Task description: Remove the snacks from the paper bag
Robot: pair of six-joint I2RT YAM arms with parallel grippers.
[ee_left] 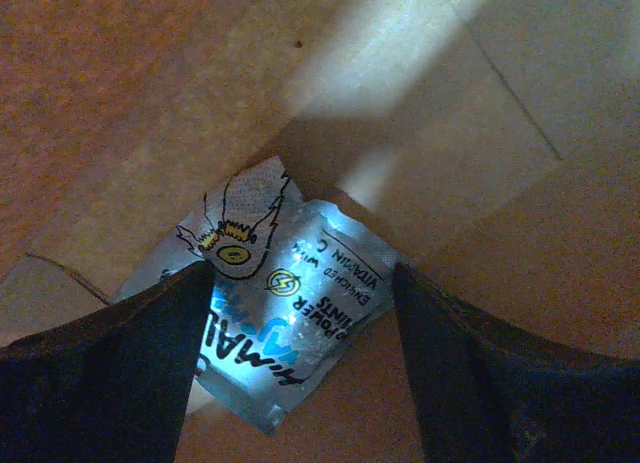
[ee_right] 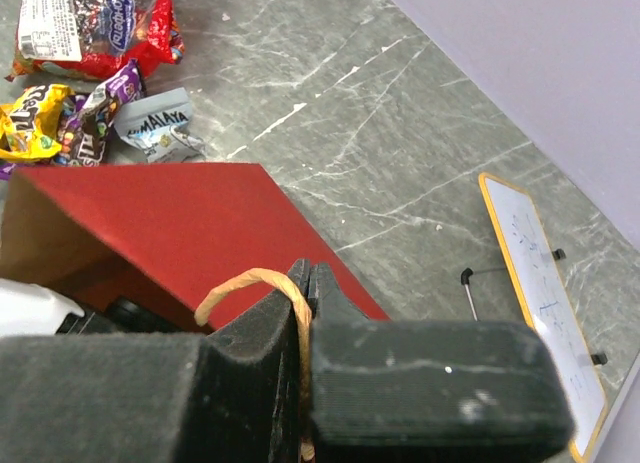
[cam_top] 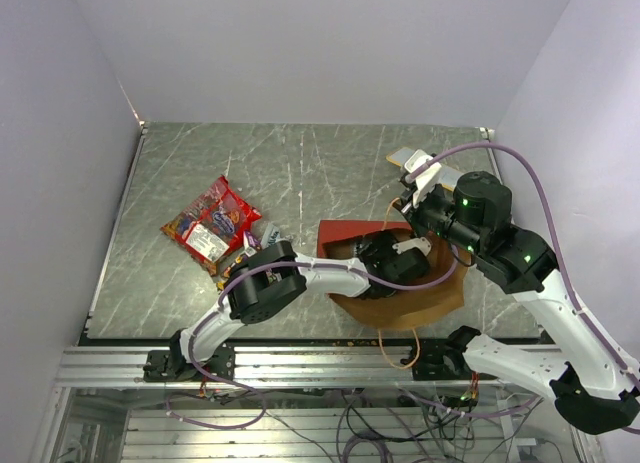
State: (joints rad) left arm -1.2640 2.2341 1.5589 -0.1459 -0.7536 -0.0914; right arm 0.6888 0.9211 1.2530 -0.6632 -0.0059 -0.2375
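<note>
The paper bag point(cam_top: 430, 295) lies on its side, red side panel point(ee_right: 190, 223) up. My left arm reaches into its mouth. Inside, my left gripper point(ee_left: 300, 281) stands open over a silver-blue packet point(ee_left: 290, 313) lying on the brown bag wall; the fingers point(ee_left: 150, 363) flank it without touching. My right gripper point(ee_right: 313, 275) is shut on the bag's tan loop handle point(ee_right: 245, 281). On the table left of the bag lie a red chip bag point(cam_top: 210, 223), a yellow packet point(ee_right: 35, 118), a purple packet point(ee_right: 100, 113) and another silver-blue packet point(ee_right: 160, 123).
A white board with a yellow edge point(ee_right: 540, 283) lies at the back right of the grey marbled table point(cam_top: 300, 173). Walls close in on the left, back and right. The metal rail with the arm bases point(cam_top: 300, 363) runs along the near edge.
</note>
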